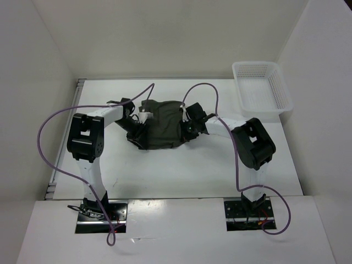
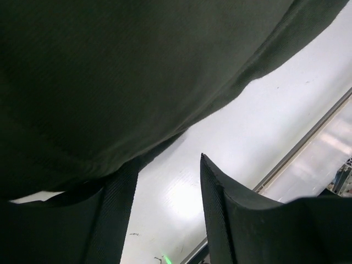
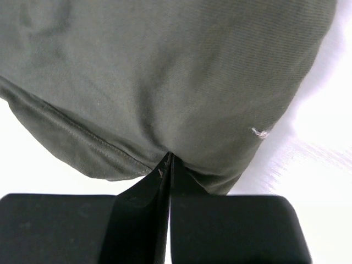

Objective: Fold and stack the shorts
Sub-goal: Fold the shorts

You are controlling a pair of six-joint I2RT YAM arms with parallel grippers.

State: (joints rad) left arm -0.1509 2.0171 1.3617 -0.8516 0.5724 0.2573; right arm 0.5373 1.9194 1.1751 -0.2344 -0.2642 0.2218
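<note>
The dark olive-green shorts (image 1: 162, 124) lie bunched in the middle of the white table, between my two grippers. My left gripper (image 1: 135, 114) is at their left edge. In the left wrist view it (image 2: 168, 162) is open with bare table between the fingers, and the shorts (image 2: 110, 77) hang over the top of the left finger (image 2: 110, 220). My right gripper (image 1: 187, 127) is at their right edge. In the right wrist view it (image 3: 168, 158) is shut on a hemmed edge of the shorts (image 3: 165, 71).
A white mesh basket (image 1: 276, 82) stands at the table's far right corner. The table (image 1: 165, 170) ends at a metal rail (image 2: 308, 140) on the left. Purple cables arch over both arms.
</note>
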